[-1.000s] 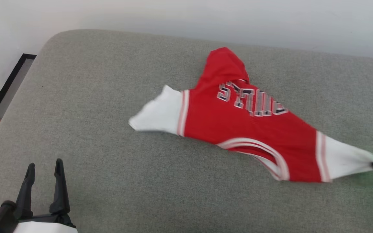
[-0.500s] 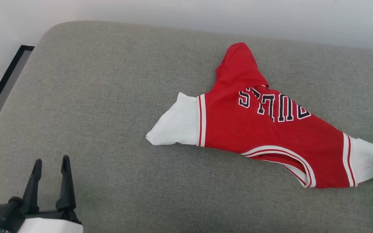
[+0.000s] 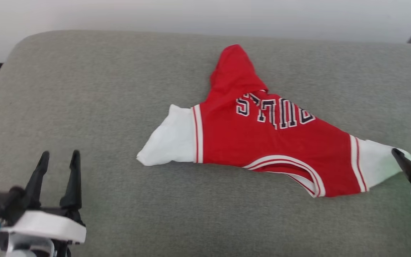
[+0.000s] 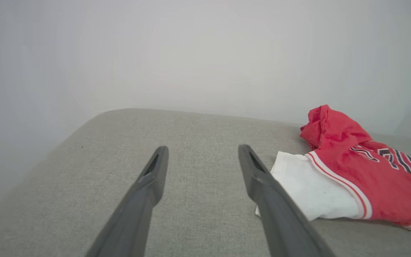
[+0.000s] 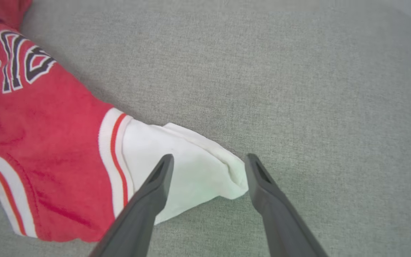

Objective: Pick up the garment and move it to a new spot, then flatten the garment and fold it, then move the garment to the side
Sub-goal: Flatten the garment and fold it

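Though rumpled, garment [image 3: 269, 146] lengthwise left-right.

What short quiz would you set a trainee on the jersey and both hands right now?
1. True or false: the right hand is shut on the garment.
2. Which part of the garment lies nearest the left hand? A) lettering B) white sleeve C) neck trim
3. Fill in: the garment lies on a ____ cushion.
Key: 1 false, it is open, with the other sleeve ending between its fingers; 2 B; 3 grey.
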Motion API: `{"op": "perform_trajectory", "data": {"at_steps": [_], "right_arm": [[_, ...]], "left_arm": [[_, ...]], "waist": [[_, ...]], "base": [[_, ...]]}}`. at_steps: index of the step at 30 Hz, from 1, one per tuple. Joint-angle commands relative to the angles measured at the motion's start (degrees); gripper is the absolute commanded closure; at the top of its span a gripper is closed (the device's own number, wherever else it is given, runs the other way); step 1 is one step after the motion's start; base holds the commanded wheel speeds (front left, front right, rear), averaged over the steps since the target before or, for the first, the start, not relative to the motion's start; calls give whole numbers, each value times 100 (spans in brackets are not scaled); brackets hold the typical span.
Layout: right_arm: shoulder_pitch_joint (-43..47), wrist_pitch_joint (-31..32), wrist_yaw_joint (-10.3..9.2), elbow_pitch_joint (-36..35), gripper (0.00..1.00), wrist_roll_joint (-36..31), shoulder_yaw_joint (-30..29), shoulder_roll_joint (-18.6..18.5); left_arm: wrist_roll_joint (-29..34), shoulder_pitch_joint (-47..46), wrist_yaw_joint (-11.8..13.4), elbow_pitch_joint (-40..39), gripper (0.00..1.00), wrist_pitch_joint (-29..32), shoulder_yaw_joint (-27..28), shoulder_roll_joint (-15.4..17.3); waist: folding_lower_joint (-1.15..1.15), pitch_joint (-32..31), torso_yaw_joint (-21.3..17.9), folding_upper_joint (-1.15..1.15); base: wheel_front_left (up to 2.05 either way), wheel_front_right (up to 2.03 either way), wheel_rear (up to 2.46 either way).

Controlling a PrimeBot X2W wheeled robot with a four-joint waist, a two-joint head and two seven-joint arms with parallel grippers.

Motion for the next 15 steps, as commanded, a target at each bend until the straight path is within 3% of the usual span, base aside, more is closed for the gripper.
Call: {"op": "perform_trajectory", "data": {"at_steps": [1,11,15], "right_arm": [[79,-89,-2,-92,0,-25,-25,90],[520,-1080,-2,-1225,0,-507,-230,914],[596,-1510,-2,-1538,0,-749,-302,1205]], "left_arm": [[-110,-111,-32,-18,0,107,-42,71],[-1151,-1023,-35,136,0,1921,-880,1035],[-1606,-1395,-36,428,0,2725,-1241,1228]], "waist": [[0,-7,-120,0],[0,31,-685,0],[0,107,-873,0]], "base": [[0,0,0],[0,0,0],[0,0,0]]}}
